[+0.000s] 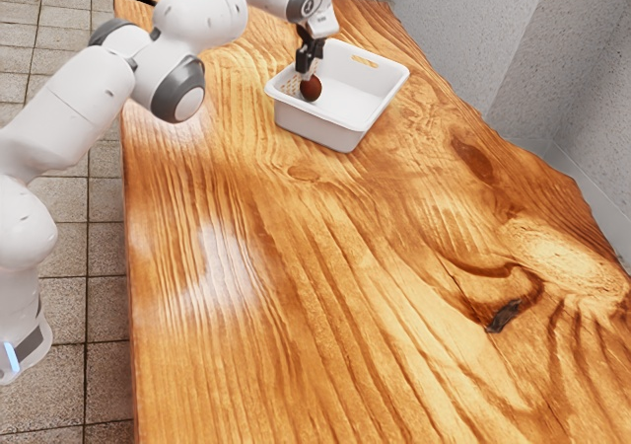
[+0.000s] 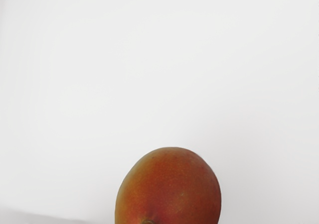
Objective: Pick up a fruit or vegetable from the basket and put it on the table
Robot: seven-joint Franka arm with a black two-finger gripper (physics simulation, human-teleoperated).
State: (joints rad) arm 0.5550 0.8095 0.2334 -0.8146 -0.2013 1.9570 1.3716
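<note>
Grey speckled walls (image 1: 468, 30) rise along the exterior view's right, and pale square tiles (image 1: 61, 306) cover the floor at its left. Between them runs a long wooden bench (image 1: 325, 266) with bold grain, a wavy edge toward the walls and a dark, rough knot (image 1: 504, 315) well apart from the basket. The basket (image 1: 320, 128) is white and stands upright on the bench, its raised walls forming a barrier around the space inside. Slots pierce its side, and a handle opening (image 1: 365, 61) sits high in another wall.

The fruit (image 1: 311, 88), smooth, rounded and reddish brown, is within the basket's outline, near the wall toward the exterior view's left. Whether it touches the basket floor cannot be told. Up close in the wrist view, it has a greenish tint along one side and a small stem mark, with plain white behind it.

White arm links (image 1: 74, 99) reach over the bench's edge from the exterior view's left. The black fingers (image 1: 306, 67) point down into the basket, right at the fruit; whether they stand wide, narrow or around it cannot be told.
</note>
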